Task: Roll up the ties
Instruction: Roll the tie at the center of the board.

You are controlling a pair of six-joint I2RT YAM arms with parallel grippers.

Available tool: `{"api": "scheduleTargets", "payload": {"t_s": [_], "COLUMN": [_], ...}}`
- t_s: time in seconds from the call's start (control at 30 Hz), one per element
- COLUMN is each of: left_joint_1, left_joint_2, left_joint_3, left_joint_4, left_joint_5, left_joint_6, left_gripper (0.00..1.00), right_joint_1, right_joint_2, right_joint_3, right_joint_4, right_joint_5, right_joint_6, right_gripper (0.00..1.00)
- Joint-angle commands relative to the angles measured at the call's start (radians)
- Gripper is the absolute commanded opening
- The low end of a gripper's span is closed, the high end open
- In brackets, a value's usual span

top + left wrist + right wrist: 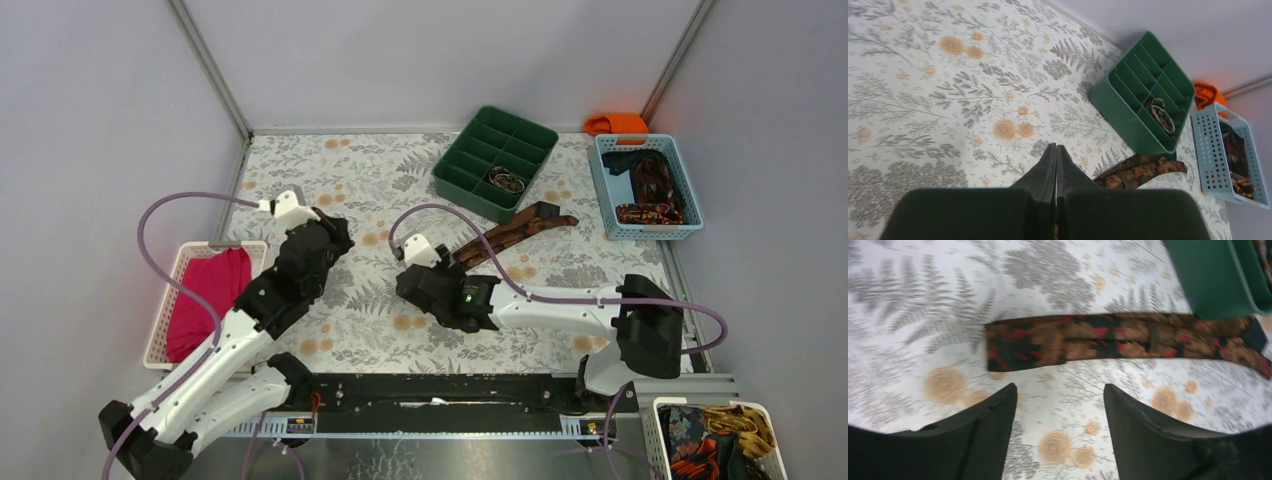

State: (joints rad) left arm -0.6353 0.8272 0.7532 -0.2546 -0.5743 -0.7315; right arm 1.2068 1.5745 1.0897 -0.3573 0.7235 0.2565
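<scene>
A brown and dark red-black patterned tie [515, 232] lies flat on the floral table, just in front of the green organizer. It also shows in the right wrist view [1118, 340], folded lengthwise on itself, and in the left wrist view [1143, 170]. My right gripper [432, 275] is open and empty, with its tips [1060, 392] just short of the tie's near end. My left gripper [338, 233] is shut on nothing, with its tips [1056, 147] above bare table to the left of the tie. More ties lie in the blue basket [645, 185].
A green divided organizer [495, 160] holds a small rolled item [507, 180]. An orange cloth [618, 123] lies at the back right. A white basket [160, 300] at the left holds a magenta cloth [205, 300]. Another white basket [700, 405] of patterned fabric stands at the near right.
</scene>
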Motion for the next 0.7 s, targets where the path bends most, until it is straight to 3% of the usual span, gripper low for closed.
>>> {"api": "scheduleTargets", "payload": {"t_s": [0.0, 0.27, 0.47, 0.67], "left_joint_1": [-0.007, -0.007, -0.007, -0.007], "left_joint_2": [-0.059, -0.107, -0.120, -0.127], "left_joint_3": [0.031, 0.018, 0.022, 0.008], "left_joint_4": [-0.154, -0.188, -0.202, -0.192], "left_joint_5": [-0.119, -0.150, -0.163, -0.161], "left_joint_6": [-0.049, -0.052, -0.042, -0.035], "left_gripper": [0.00, 0.00, 0.00, 0.00], "right_joint_1": [0.058, 0.112, 0.112, 0.103], "right_joint_2": [-0.026, 0.196, 0.286, 0.336], "right_joint_3": [0.020, 0.166, 0.205, 0.207], "right_joint_4": [0.138, 0.089, 0.097, 0.098], "right_joint_5": [-0.105, -0.089, -0.041, 0.007], "right_joint_6": [-0.037, -0.056, -0.071, -0.085], "right_gripper": [0.66, 0.67, 0.77, 0.80]}}
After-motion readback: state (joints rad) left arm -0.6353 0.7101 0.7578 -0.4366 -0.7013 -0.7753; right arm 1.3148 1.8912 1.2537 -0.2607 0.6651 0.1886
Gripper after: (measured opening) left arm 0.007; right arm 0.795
